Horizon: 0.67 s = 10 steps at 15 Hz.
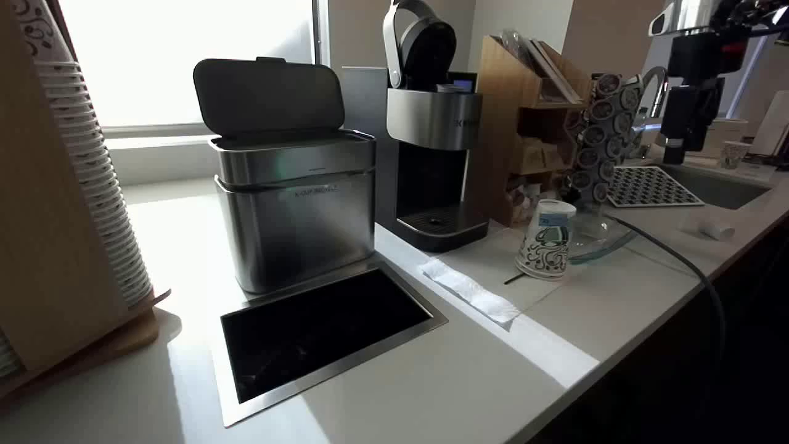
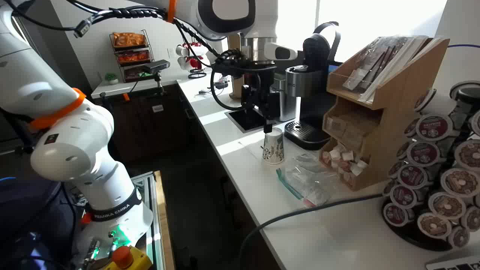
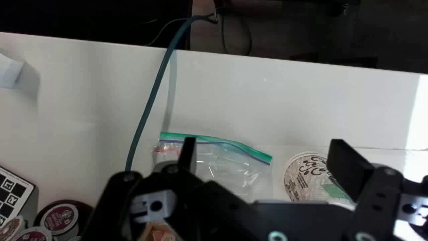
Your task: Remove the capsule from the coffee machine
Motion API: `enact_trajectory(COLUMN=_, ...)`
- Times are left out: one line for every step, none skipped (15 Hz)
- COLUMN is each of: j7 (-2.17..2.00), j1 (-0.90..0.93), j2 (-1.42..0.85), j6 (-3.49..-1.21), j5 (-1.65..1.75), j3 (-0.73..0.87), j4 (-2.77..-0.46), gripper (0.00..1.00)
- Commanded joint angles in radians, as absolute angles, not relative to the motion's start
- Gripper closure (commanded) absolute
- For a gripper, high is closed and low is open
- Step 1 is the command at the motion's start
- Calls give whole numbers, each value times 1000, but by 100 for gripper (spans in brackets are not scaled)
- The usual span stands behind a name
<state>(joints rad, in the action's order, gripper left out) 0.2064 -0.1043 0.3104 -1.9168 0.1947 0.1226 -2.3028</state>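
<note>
The coffee machine (image 1: 434,120) is a silver and black pod brewer on the counter. It also shows in an exterior view (image 2: 305,84). Its black lid (image 1: 428,52) is swung up. A capsule (image 1: 452,88) sits in the open holder at the top, with its pale rim showing; it shows too in an exterior view (image 2: 300,68). My gripper (image 2: 267,127) hangs pointing down, in front of and apart from the machine. In the wrist view the fingers (image 3: 263,142) are wide apart with nothing between them, above the counter. The machine is out of the wrist view.
An upside-down paper cup (image 2: 273,148) and a clear zip bag (image 2: 307,180) lie under the gripper's area. A wooden organizer (image 2: 390,112) and a capsule rack (image 2: 435,161) flank the machine. A steel bin (image 1: 302,228) with raised lid stands behind a counter opening (image 1: 327,327). A cable (image 3: 150,97) crosses the counter.
</note>
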Motion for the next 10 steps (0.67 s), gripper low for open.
enact_trajectory(j7=206, j1=-102, j2=310, j6=-1915, j5=195, j3=124, j4=-2301, gripper=0)
enact_trajectory(j7=206, j1=-102, j2=310, j6=-1915, j5=195, j3=124, j4=-2301, gripper=0)
enact_trajectory(j7=206, j1=-102, j2=310, j6=-1915, j5=195, j3=124, j4=-2301, gripper=0)
enact_trajectory(j7=206, j1=-102, j2=310, j6=-1915, j5=195, j3=124, j4=-2301, gripper=0)
enact_trajectory(j7=206, j1=-102, j2=310, j6=-1915, j5=195, j3=124, j4=-2301, gripper=0)
enact_trajectory(j7=206, j1=-102, j2=310, j6=-1915, j5=195, j3=124, j4=-2301, gripper=0)
enact_trajectory(j7=184, j1=-92, j2=305, j6=-1962, j5=157, j3=123, j4=-2303, gripper=0)
enact_trajectory(j7=170, j1=-85, j2=302, j6=-2009, j5=148, j3=115, j4=-2306, gripper=0)
enact_trajectory(j7=160, j1=-71, j2=295, j6=-2065, j5=131, j3=104, j4=-2299, gripper=0)
enact_trajectory(j7=150, j1=-60, j2=290, j6=-2142, j5=135, j3=89, j4=-2298, gripper=0)
